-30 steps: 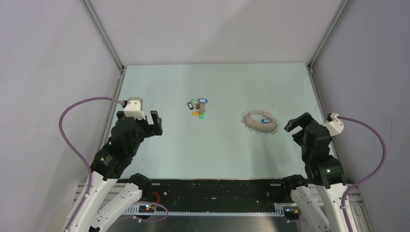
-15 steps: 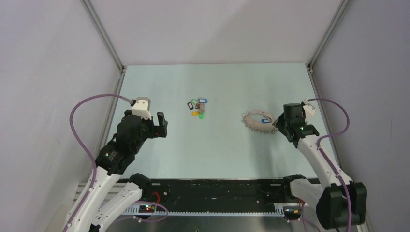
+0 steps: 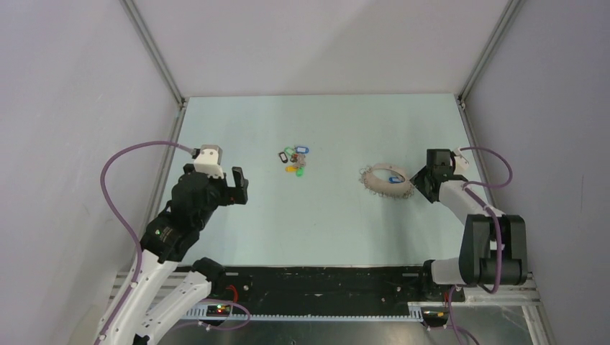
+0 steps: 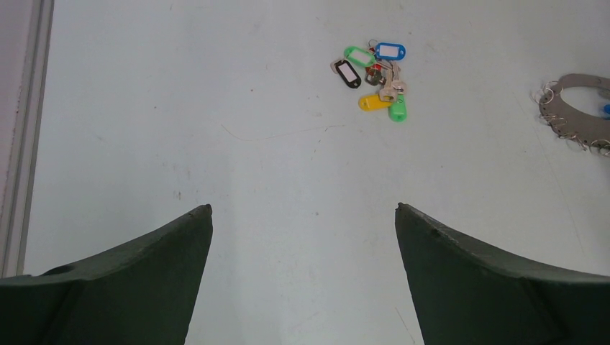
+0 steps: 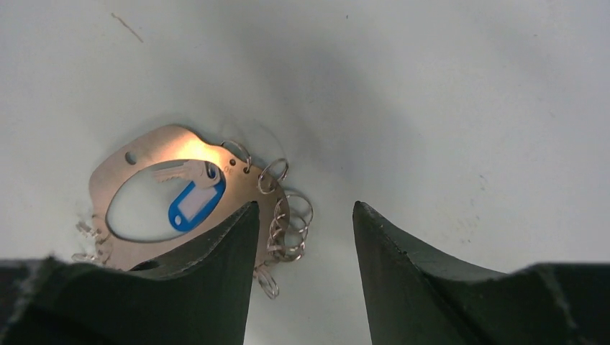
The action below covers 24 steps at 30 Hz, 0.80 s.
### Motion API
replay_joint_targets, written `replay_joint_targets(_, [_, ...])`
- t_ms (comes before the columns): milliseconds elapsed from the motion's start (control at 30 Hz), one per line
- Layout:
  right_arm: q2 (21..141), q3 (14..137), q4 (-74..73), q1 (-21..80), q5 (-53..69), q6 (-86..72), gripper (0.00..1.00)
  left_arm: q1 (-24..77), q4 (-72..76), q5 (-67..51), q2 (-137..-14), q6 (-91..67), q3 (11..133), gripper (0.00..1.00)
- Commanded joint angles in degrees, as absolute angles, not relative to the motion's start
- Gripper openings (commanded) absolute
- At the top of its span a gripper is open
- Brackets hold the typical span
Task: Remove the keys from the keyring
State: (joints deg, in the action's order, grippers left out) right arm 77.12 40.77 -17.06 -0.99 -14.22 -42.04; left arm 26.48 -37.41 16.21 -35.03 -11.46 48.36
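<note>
The keyring is a pale oval loop fringed with small metal rings, lying right of centre. A blue key tag with a small metal key lies inside the loop; it shows clearly in the right wrist view. My right gripper is part-closed and closing, low at the loop's right edge. In the right wrist view its left finger overlaps the keyring, with several small rings between the jaws. My left gripper is open and empty, well apart to the left; its own view shows only table between the fingers.
A loose cluster of coloured key tags, green, blue, yellow and black, lies near the table's middle, also in the left wrist view. The keyring's edge shows at the far right there. Grey walls and metal rails bound the table.
My right arm has swung forward and down from its raised pose to the keyring's right edge. My left arm has shifted slightly to the right. The keyring and tags have not moved.
</note>
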Motion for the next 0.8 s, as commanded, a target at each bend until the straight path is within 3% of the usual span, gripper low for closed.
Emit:
replay_joint_targets(0, [81.6, 43.9, -12.5, -1.4, -12.4, -44.3, 0.55, 26.2, -35.5, 16.8, -34.7, -10.4, 48.0, 1.0])
replay_joint_targets(133, [87.4, 45.3, -10.6, -1.4, -11.0, -46.1, 0.54, 26.2, -35.5, 16.9, -35.0, -10.3, 48.1, 1.0])
replay_joint_targets(200, [89.3, 45.7, -9.1, -1.4, -9.6, -46.1, 0.46, 26.2, -35.5, 16.9, -35.1, -10.3, 48.1, 1.0])
replay_joint_targets(300, [89.6, 46.6, -9.7, -1.2, -8.4, -45.7, 0.04, 26.2, -35.5, 17.1, -35.1, -10.3, 48.0, 1.0])
replay_joint_targets(333, [88.4, 46.6, -10.1, -0.8, -9.4, -45.4, 0.01, 26.2, -35.5, 17.1, -35.1, -10.3, 48.1, 1.0])
replay_joint_targets(500, [81.0, 45.8, -11.4, 3.6, -11.0, -40.9, 0.0, 26.2, -35.5, 16.0, -35.3, -10.0, 48.0, 1.0])
replay_joint_targets(767, [61.9, 45.6, -17.3, 13.1, -8.5, -39.3, 0.0, 26.2, -32.6, 4.1, -35.9, -8.9, 48.6, 1.0])
